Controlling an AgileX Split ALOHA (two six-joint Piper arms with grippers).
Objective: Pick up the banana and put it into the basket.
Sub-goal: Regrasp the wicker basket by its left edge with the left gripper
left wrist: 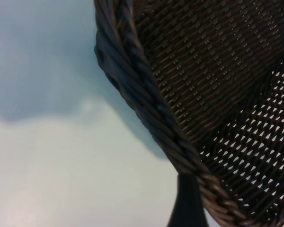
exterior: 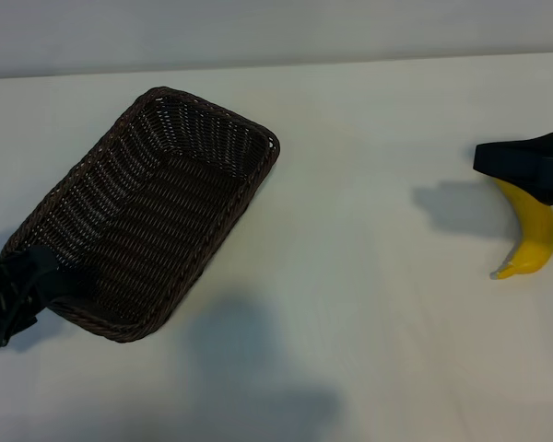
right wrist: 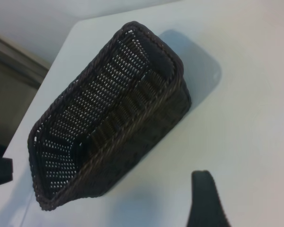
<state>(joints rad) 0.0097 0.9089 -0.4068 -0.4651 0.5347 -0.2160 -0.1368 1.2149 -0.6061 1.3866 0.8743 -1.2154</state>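
Fingers of the right gripper [exterior: 535, 180] hover above the curved bright-yellow banana [exterior: 533, 239]; left gripper [exterior: 46, 276] fingers grip the dark-brown woven wicker basket [exterior: 180, 115] rim.

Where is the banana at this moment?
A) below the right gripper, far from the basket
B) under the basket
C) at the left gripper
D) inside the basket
A: in the exterior view the banana lies on the table below the right gripper, and the basket is empty, across the table.
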